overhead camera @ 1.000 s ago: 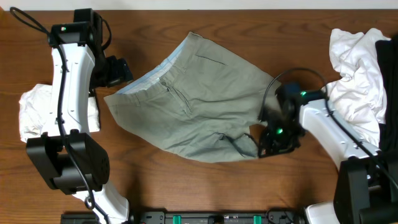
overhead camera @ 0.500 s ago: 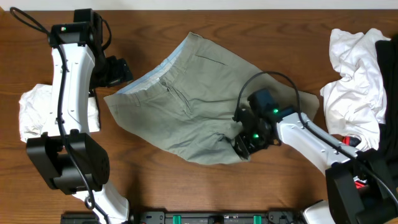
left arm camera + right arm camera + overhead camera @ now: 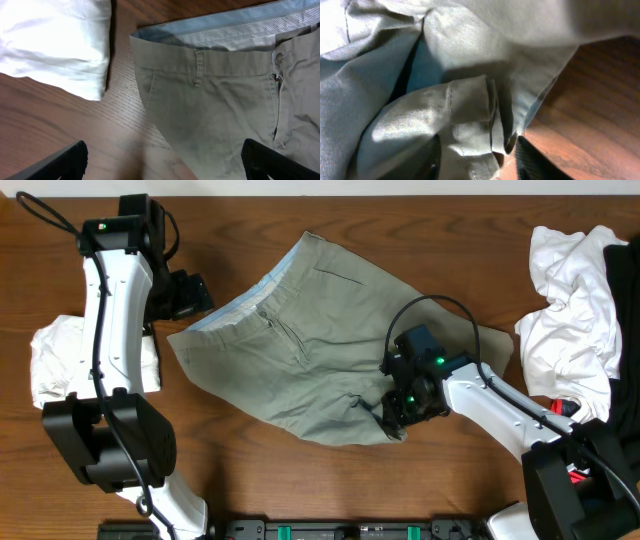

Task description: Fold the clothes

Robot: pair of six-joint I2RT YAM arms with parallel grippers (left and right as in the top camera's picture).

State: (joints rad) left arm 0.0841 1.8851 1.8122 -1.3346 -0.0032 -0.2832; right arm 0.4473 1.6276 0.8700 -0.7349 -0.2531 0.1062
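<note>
Khaki shorts (image 3: 300,360), soft creased weave, bunched between right fingers (image 3: 532,162), grip unclear; left fingers (image 3: 55,165) wide apart.

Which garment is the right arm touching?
The khaki shorts spread mid-table; the folded white one sits far left, the white-and-black heap far right.

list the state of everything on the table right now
khaki shorts, unfolded, spread out, one leg hem bunched
white garment on the left, folded
white garment on the right, crumpled heap
black garment, heaped, partly out of frame
left hand, open, empty, near the waistband
right hand, fingers around bunched hem, grip unclear
</note>
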